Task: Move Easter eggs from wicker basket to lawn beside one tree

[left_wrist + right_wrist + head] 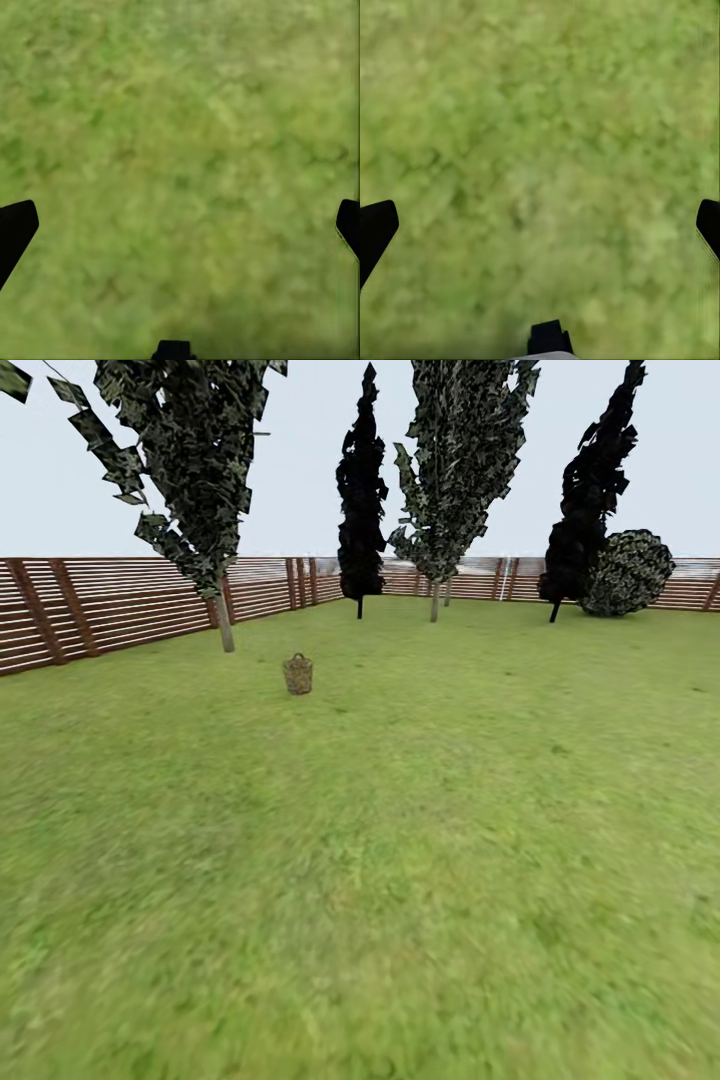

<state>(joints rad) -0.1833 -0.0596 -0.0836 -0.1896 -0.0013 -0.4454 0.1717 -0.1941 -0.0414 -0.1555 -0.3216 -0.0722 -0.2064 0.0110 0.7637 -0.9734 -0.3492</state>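
Note:
The wicker basket (297, 674) stands upright on the lawn (400, 840), far ahead and left of centre in the head view. It is small and brown at this distance, and I cannot see into it, so the Easter eggs are hidden. In the left wrist view my left gripper (180, 225) is open, its dark fingertips (15, 229) wide apart over bare grass (180, 135). In the right wrist view my right gripper (540, 225) is open as well, fingertips (375, 225) spread above grass (540, 135), holding nothing.
A thin grey-stemmed leafy tree (226, 625) rises just behind and left of the basket. Another one (434, 600) and two dark cypress-like trees (360, 560) (585, 540) stand by the far fence. A slatted wooden fence (100, 610) bounds the garden. A round bush (628, 572) sits far right.

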